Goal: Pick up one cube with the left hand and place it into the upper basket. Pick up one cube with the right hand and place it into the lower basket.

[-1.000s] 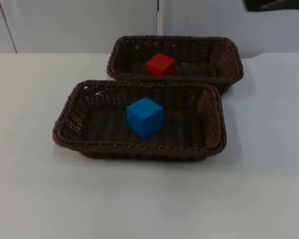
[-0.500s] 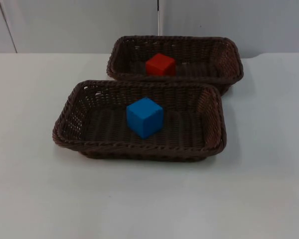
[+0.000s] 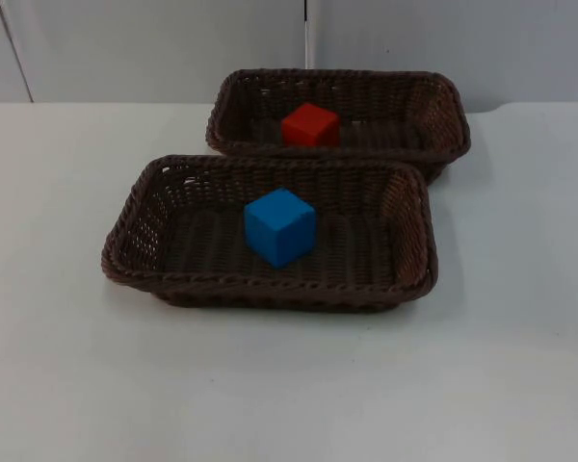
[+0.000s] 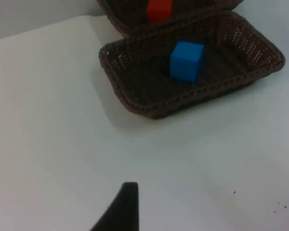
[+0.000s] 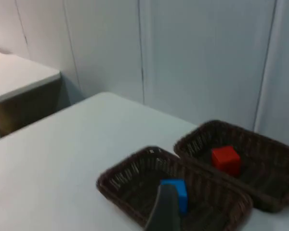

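Beyond the left gripper (image 4: 123,207), the blue cube (image 4: 186,60) lies in the lower basket (image 4: 135,98).

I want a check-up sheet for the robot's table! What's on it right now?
Surface: white table, bare around the baskets.
Job's things: red cube sits in the upper basket; blue cube sits in the lower basket. The baskets stand close together.
Clutter: nothing seen.
Pincers: left pincer back over the table, short of the lower basket; right pincer high, looking down on both baskets.
Cables: left out.
Surroundings: grey partition wall behind.
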{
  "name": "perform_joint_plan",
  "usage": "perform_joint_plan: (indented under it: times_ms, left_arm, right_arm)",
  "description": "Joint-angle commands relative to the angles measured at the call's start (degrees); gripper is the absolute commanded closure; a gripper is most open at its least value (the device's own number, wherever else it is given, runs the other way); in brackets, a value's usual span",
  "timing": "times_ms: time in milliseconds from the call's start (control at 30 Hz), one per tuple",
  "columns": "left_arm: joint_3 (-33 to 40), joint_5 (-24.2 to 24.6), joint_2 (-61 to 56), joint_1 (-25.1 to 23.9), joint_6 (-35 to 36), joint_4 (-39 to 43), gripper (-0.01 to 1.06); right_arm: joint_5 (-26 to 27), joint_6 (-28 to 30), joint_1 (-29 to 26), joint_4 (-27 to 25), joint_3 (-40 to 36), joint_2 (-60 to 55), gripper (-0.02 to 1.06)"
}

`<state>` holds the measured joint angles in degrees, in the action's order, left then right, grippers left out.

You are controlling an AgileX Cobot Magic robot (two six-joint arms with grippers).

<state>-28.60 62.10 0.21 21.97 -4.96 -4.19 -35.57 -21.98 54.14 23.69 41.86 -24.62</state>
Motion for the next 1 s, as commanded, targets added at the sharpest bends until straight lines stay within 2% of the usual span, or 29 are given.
perform_joint_plan:
  times_ms: [0,100,167,300,533,667,800,967]
  left_arm:
    - [0.27,-0.49,-0.21,-0.04,1.01,-0.25,0.00]
    - [0.27,-0.49,-0.21,-0.04,3.84,1.86,0.00]
    - [0.27,-0.49,-0.21,-0.04,3.98,1.98,0.00]
    - [0.27,-0.49,-0.21,-0.04,3.98,1.98,0.00]
    - [0.27,-0.49,-0.21,-0.04,3.77,1.97,0.00]
    - [0.27,-0.49,-0.21,-0.04,3.77,1.97,0.00]
    - [0.27,-0.49,-0.21,-0.04,3.77,1.97,0.00]
    - [0.27,-0.49,-0.21,-0.04,3.77,1.97,0.00]
  right_arm:
    - [-3.46,1.61,0.38,-0.08,-0.37,1.56,0.38]
    - [-6.88,5.70,0.38,-2.07,-0.37,3.39,0.38]
    - [-7.14,7.50,0.38,-3.48,-0.37,3.96,0.38]
    - [-8.80,13.67,0.38,-9.41,-0.37,5.61,0.38]
    - [-12.42,18.39,0.38,-16.25,-0.37,5.60,0.38]
    - [-15.75,25.07,0.38,-23.69,-0.37,5.60,0.38]
    - [-16.62,27.88,0.38,-26.45,-0.37,5.60,0.38]
    - [-18.68,28.72,0.38,-27.01,-1.04,5.60,0.38]
